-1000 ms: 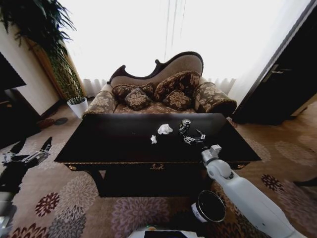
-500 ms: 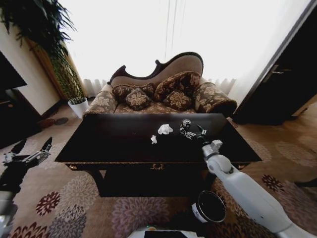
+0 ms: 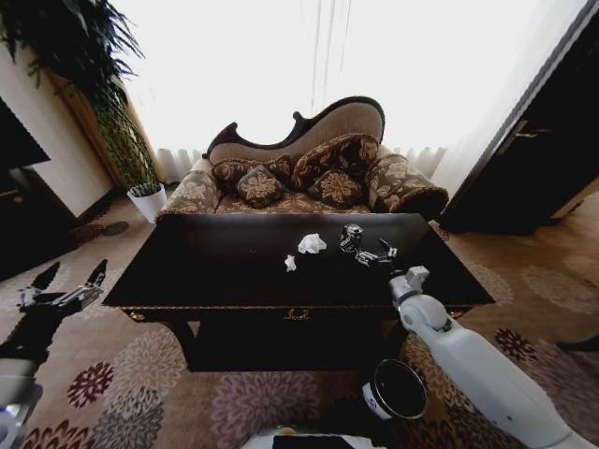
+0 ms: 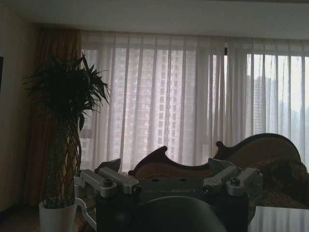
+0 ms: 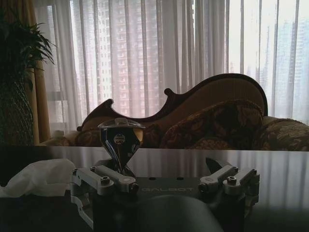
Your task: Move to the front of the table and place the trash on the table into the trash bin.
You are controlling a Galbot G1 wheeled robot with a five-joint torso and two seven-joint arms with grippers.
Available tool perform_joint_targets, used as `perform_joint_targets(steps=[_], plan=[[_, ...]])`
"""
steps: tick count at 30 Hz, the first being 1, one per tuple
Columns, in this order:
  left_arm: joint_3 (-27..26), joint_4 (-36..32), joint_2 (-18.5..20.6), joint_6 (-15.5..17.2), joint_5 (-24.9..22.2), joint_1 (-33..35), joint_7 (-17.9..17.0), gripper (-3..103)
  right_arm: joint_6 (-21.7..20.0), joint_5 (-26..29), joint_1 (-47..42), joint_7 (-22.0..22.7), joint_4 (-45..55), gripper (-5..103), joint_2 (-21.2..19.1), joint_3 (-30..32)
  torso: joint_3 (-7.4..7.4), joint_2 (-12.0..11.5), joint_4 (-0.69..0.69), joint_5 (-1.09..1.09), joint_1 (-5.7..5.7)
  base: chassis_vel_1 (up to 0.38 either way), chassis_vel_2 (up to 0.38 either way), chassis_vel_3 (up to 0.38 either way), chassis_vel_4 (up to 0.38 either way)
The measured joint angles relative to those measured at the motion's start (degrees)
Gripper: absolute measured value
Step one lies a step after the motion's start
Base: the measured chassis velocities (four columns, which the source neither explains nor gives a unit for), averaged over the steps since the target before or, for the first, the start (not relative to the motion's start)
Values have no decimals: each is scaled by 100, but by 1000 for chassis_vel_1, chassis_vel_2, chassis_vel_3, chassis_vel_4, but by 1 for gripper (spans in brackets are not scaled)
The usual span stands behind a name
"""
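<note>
On the large, glossy dark brown-black wooden worktop (image 3: 234, 267), the right gripper (image 3: 377, 253) reaches in from the near right edge, its fingers spread, just beside the small shiny black-and-silver wrapper lump (image 3: 351, 237). Left of that lump lie the larger crumpled white tissue wad (image 3: 312, 244) and, nearer the front edge, the smaller white wad (image 3: 290, 264), the two slightly apart. A small round black bin with a pale rim (image 3: 395, 390) stands on the flowered carpet below the worktop's right front, beside the white right arm.

From the right wrist, the wrapper lump (image 5: 120, 140) appears upright just beyond the spread fingers (image 5: 104, 178), with a tissue wad (image 5: 41, 177) off to one side and the carved sofa behind; the head view gives the bin, which this one lacks.

Raised at the robot's left, well away from the worktop, the left gripper (image 3: 67, 282) hangs over the carpet with fingers spread. Its wrist view looks toward the curtained window, a potted plant and the sofa back.
</note>
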Motion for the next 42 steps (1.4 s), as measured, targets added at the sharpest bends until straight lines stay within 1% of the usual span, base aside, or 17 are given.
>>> perform_joint_targets(steps=[6,16,18,19,20,23,27,28,30,31,33,34,37,38,39,40,42], plan=[[-5,-51,-33,-6,-6,16,6,100,-186,61,60,93,-15,100,-81,-91,-1,2,-1,0,-1,0,0,0,0],[11,-70,-55,-7,19,32,8,100,-165,152,262,63,-214,101,-74,-329,-1,2,-1,0,-1,0,0,0,0],[9,-48,-55,-9,26,29,8,100,-159,169,344,62,-223,96,-73,-378,-1,2,-1,0,-1,0,0,0,0],[9,-48,-55,-9,26,29,8,100,-159,169,344,62,-223,96,-73,-378,-1,2,-1,0,-1,0,0,0,0],[9,-39,-60,-11,32,24,8,100,-155,178,387,62,-223,91,-74,-402,0,1,-1,-1,0,0,0,0,0],[19,-31,-71,-12,40,12,9,100,-149,183,410,53,-224,86,-78,-418,0,2,-1,0,-1,0,0,0,0],[67,5,-76,-15,70,-33,11,100,-80,176,396,-16,-239,65,-91,-420,-1,2,-2,-1,-1,0,0,0,0],[67,5,-76,-15,70,-33,11,100,-80,176,396,-16,-239,65,-91,-420,-1,2,-2,-1,-1,0,0,0,0],[104,28,-80,-18,106,-55,11,100,-55,170,358,-46,-242,54,-93,-394,0,1,-2,0,-1,0,0,0,0],[118,38,-81,-20,120,-63,11,100,-43,166,339,-60,-241,54,-94,-376,-1,2,-1,-1,-1,0,0,0,0],[135,52,-82,-25,141,-74,11,100,-34,162,304,-72,-230,42,-94,-347,-1,2,-1,0,-1,0,0,0,0],[135,52,-82,-25,141,-74,11,100,-34,162,304,-72,-230,42,-94,-347,-1,2,-1,0,-1,0,0,0,0],[147,67,-80,-33,147,-90,12,100,-18,156,232,-101,-183,27,-96,-285,-1,2,-2,0,-1,0,0,0,0],[147,70,-77,-37,147,-91,12,100,-14,153,215,-111,-174,27,-96,-272,-1,2,-2,0,-1,0,0,0,0],[147,75,-72,-44,147,-91,12,100,-7,143,189,-126,-161,21,-96,-250,-1,2,-2,0,-1,0,0,0,0],[147,75,-72,-44,147,-91,12,100,-7,143,189,-126,-161,21,-96,-250,-1,2,-2,0,-1,0,0,0,0],[145,80,-69,-50,147,-89,13,100,7,116,131,-143,-140,11,-81,-201,-1,2,-2,0,-1,0,0,0,0]])
